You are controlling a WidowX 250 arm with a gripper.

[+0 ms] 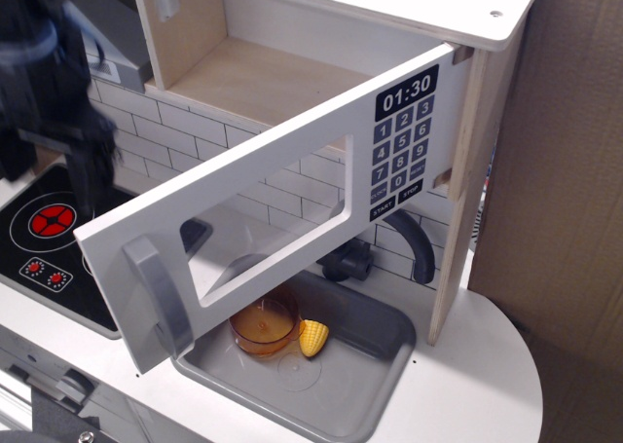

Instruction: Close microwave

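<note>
The microwave [243, 73] is a pale wood box at the top with an empty cavity. Its white door [292, 209] stands wide open, swung out toward me over the sink. The door has a rectangular window, a grey bar handle [161, 302] at its near left end and a black keypad [401, 156] reading 01:30 near the hinge. My gripper [90, 175] is a blurred black shape at the far left, behind and left of the door's free end and apart from it. Its jaws are too blurred to read.
A black hob panel [39, 243] with red rings lies at the left under the arm. A grey sink [331, 380] below the door holds an orange cup [263, 326] and a yellow corn piece [313, 338]. A dark faucet [414, 243] stands behind it. A cardboard wall [569, 170] is at the right.
</note>
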